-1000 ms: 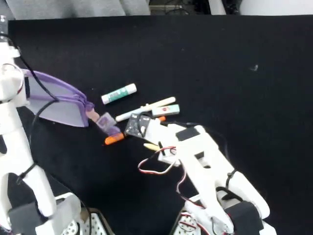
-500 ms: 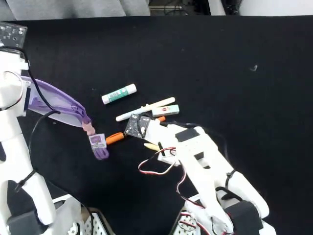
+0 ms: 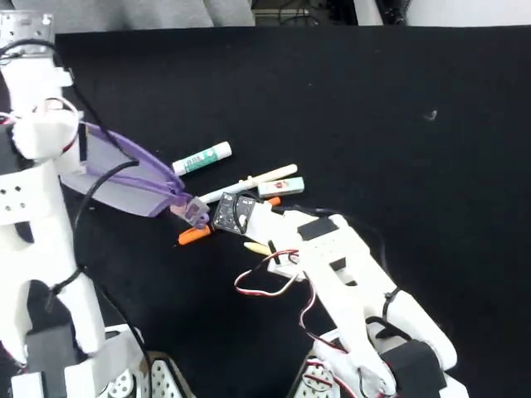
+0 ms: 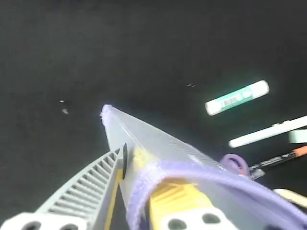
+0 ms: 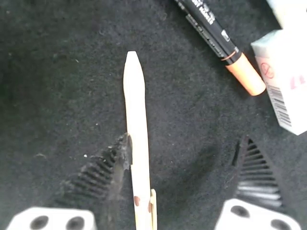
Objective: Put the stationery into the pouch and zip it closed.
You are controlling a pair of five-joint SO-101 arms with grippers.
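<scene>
pen (image 5: 135, 124), cream, lies on the table (image 3: 373, 124) lengthways between the wide-spread fingers of my right gripper (image 5: 184, 153), tip pointing away from my wrist, just beside one finger; that arm stretches low. my left gripper (image 4: 127, 165) pinches the purple pouch (image 3: 124, 178), held up aslant, zip end toward my right gripper.

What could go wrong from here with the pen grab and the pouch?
1. The cream pen lies against one finger of the open right claw, not centred; closing may roll or skew it.
2. The left claw holds the purple pouch tilted by one end, its zip tag beside the orange-tipped pen; it could snag or sweep that pen.
</scene>
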